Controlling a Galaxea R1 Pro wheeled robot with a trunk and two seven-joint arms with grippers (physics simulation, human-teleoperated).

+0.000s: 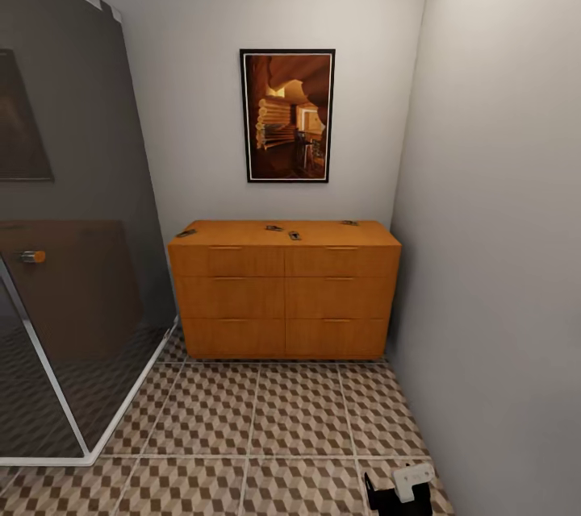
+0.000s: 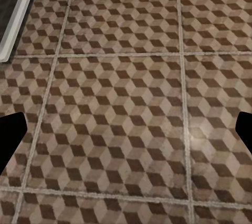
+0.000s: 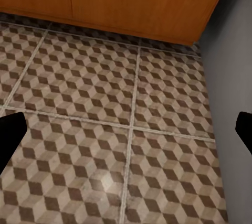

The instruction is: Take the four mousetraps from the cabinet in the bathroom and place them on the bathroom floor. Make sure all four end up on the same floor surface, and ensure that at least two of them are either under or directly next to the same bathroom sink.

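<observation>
Four tiny flat tan-brown wooden mousetraps (image 1: 274, 227) scattered atop smooth orange-brown wooden cabinet (image 1: 284, 294), untouched. Both grippers spread wide, empty, black fingertips (image 3: 9, 132) over cube-patterned brown-beige tiled bathroom floor (image 1: 242, 419).

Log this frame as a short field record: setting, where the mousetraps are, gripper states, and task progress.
setting: bathroom corner, cabinet against the back wall, framed picture above it
mousetraps: four on the cabinet top, at
bathroom floor: patterned tiles, no trap on it
shower enclosure: glass, on the robot's left
left gripper: open, over floor tiles
right gripper: open, over tiles near the cabinet base
progress: no trap moved yet
</observation>
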